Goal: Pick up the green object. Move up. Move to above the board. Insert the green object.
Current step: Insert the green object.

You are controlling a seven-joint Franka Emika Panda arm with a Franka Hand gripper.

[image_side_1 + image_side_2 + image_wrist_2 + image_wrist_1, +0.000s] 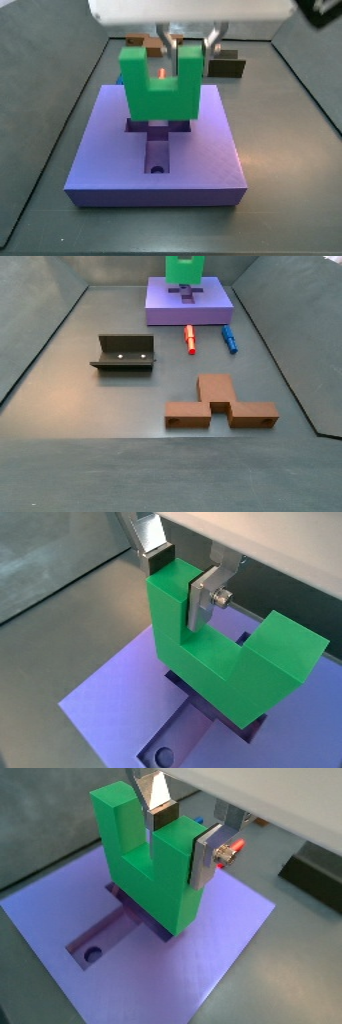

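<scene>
Tool (183, 836) fingers are clamping one upright prong of the green object (144, 863), seen in both wrist views, with a silver plate (205, 600) pressing each side of that prong. Directly beneath the tool, the board (114, 162) is lying flat on the floor, its cross-shaped recess (160, 152) and a small round hole (92, 954) showing in its top. The green object (162, 82) is held upright with its base above the centre of the recess, prongs pointing up; it is not seated.

In a side view, the tool is sitting at the far end of the floor over the board (167, 311). Nearer the camera than the tool, a brown block (221, 403) is lying near the front, the fixture (123, 353) is standing off to one side, and a red stick (190, 338) and a blue stick (229, 338) are lying just beside the board's near edge.
</scene>
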